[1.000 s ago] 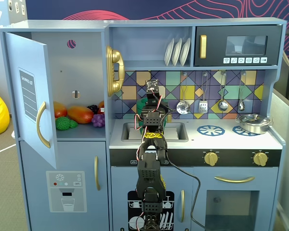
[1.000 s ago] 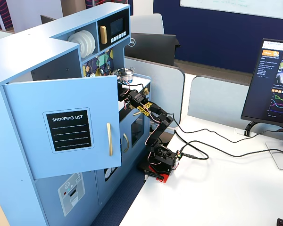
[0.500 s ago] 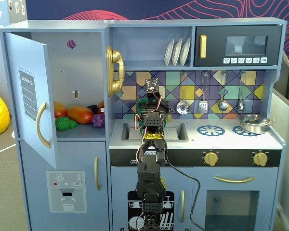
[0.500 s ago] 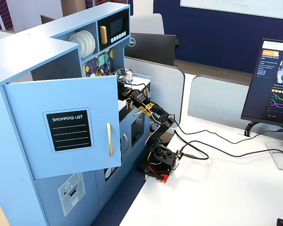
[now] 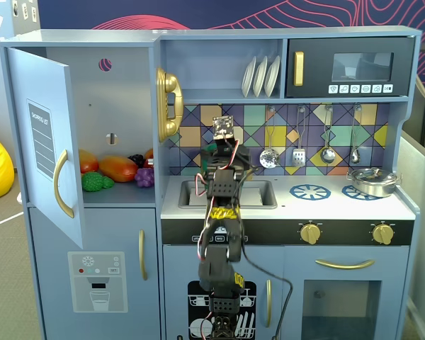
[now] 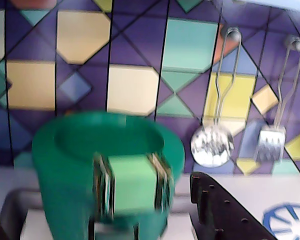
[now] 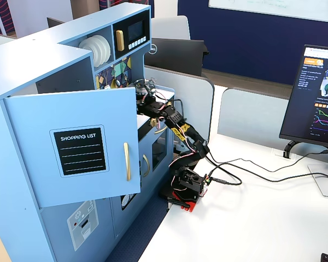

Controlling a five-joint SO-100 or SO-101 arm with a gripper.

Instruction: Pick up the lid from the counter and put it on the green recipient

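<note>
Filling the wrist view, green recipient [image 6: 80, 170] stands uncovered.

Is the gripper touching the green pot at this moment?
Cannot tell. In the wrist view the green pot fills the foreground, with a dark gripper finger to its right, but blur and framing hide any contact or gap. Both fixed views block it with the arm.

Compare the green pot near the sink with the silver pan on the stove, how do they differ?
The green pot is tall, bucket-shaped plastic; the silver pan is shallow, shiny metal. In the wrist view the pot fills the foreground with its flat rectangular handle facing the camera; in a fixed view the pan sits on the right-hand burner, while the arm hides the pot. Both are round, and only the pan shows a lid on top.
</note>
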